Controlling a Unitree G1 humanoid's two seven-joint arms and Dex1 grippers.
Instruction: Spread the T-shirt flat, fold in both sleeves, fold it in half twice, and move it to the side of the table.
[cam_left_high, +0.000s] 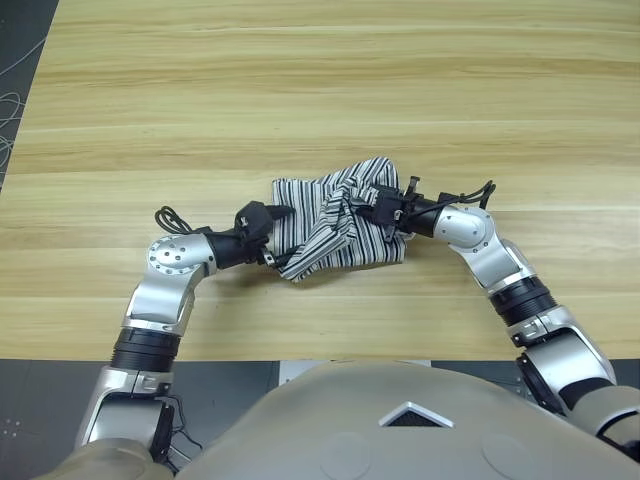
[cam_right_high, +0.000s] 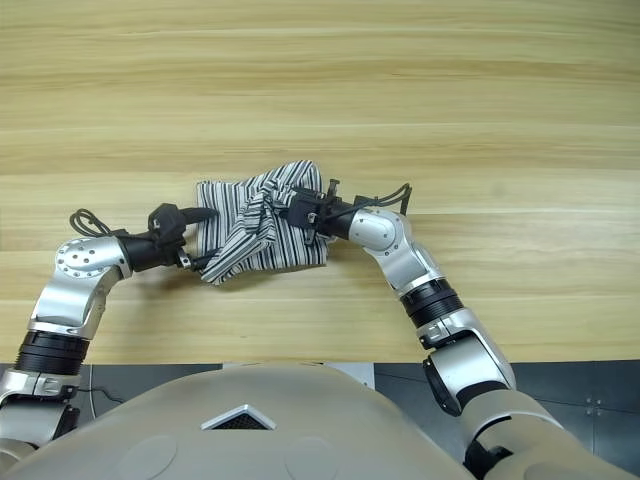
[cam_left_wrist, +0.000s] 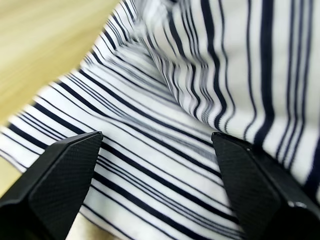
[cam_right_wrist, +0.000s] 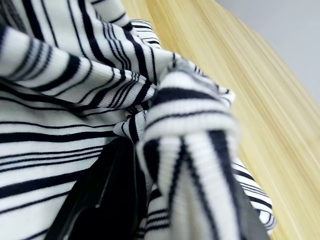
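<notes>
Right gripper (cam_left_high: 368, 205) clamped on bunched T-shirt (cam_left_high: 340, 248), left gripper (cam_left_high: 281, 238) wide at its edge

Bright even light, wrist close-ups blurred

T-shirt (cam_left_high: 340, 228): white ground with navy-to-black stripes, thin and thick lines grouped in bands. The bunched edge is ribbed and carries the same stripes.

Table (cam_left_high: 300, 80): light yellow-tan wood with fine grain streaks running side to side and faint darker bands.

Left gripper (cam_left_high: 272, 232) and right gripper (cam_left_high: 372, 205): black. Left fingers (cam_left_wrist: 60, 175) are matt black with a fine cross-hatched surface.

Left arm (cam_left_high: 165, 285) and right arm (cam_left_high: 490, 250): silver-grey shells with black joints.

Floor (cam_left_high: 20, 60): dark grey.
</notes>
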